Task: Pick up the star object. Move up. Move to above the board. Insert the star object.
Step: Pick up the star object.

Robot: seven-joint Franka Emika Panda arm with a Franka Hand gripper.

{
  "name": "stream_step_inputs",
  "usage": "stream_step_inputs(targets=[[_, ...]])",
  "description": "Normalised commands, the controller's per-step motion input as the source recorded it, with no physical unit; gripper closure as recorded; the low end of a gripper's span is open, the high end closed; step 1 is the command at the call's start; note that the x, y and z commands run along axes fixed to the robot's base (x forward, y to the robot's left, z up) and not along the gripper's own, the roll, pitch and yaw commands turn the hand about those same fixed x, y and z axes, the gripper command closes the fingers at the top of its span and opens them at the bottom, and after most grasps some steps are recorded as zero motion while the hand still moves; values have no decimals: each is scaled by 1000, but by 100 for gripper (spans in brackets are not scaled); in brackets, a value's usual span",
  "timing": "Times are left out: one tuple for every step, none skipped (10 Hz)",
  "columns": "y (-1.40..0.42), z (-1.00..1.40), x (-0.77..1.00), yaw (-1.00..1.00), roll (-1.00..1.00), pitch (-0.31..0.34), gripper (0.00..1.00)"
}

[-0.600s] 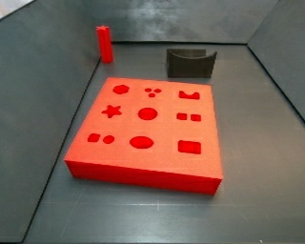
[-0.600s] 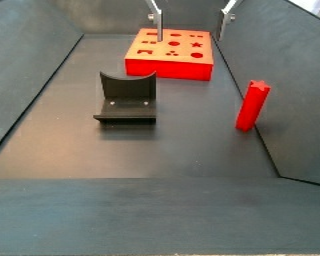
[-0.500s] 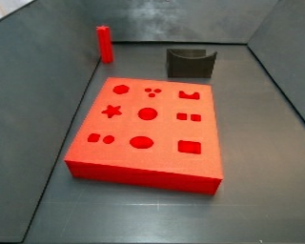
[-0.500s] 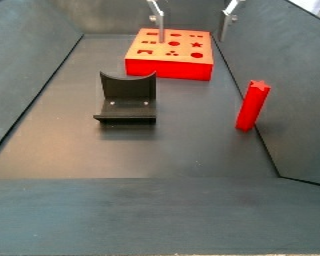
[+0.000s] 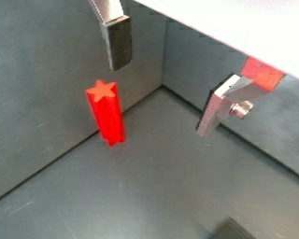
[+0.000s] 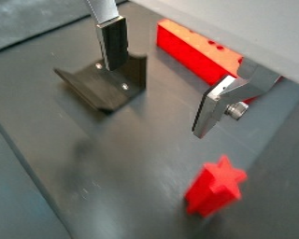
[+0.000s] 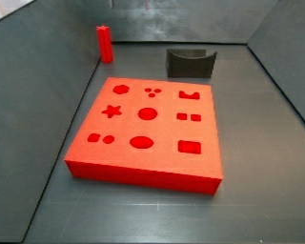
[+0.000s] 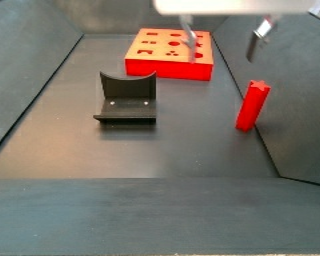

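The end effector point(image 8: 230, 34) has swung from over the board point(image 8: 170, 53) toward the peg point(image 8: 252, 105), now at the peg's 12 o'clock in a side view. Its fingers are spread, holding nothing. The peg stands upright on the counter point(image 8: 136, 160) beside the wall, ungrasped. The pickup looks about to begin.

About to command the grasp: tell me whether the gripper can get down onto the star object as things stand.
Probably yes. The gripper is open and empty above the star object, which stands upright and alone close to the wall. The wall may crowd one finger; the fixture stands well clear.
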Motion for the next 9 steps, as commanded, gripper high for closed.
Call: stream_step_inputs(targets=[[0, -617, -751, 6, 106, -233, 0], [49, -563, -977, 0, 86, -241, 0], [149, -343, -1000, 0, 36, -231, 0], [197, 0, -1000, 0, 17, -163, 0], [160, 326, -900, 0, 67, -59, 0], [31, 346, -714, 0, 123, 0, 0], [0, 114, -406, 0, 70, -24, 0], [-97, -506, -323, 69, 114, -199, 0], [-97, -814, -140, 111, 111, -210, 0]])
